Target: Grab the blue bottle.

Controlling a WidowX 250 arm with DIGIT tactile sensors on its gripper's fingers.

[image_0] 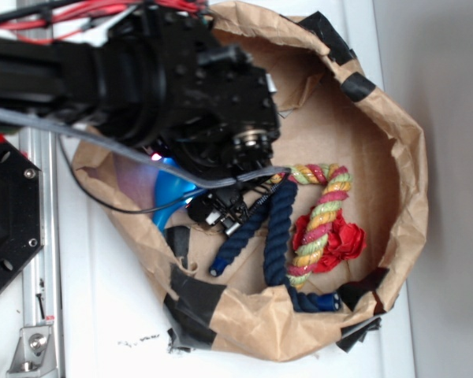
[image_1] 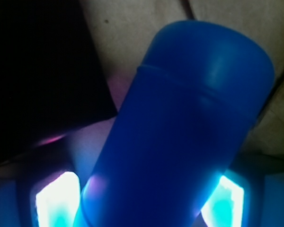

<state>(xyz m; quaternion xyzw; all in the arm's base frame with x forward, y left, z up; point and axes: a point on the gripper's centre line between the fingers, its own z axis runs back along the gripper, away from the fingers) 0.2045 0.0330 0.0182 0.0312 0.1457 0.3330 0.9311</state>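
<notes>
On the white counter [image_0: 102, 315] the paper bag [image_0: 394, 197] lies with its mouth spread open, so the arm can reach inside; at its left, the blue bottle [image_0: 169, 193] peeks from under the arm. The pincer [image_1: 142, 203] probably pinches it, its glowing pads [image_1: 57, 198] flanking the body. Rightward lie a navy rope [image_0: 280, 228] and coloured rope [image_0: 319, 220]; the bottle's neck is hidden
</notes>
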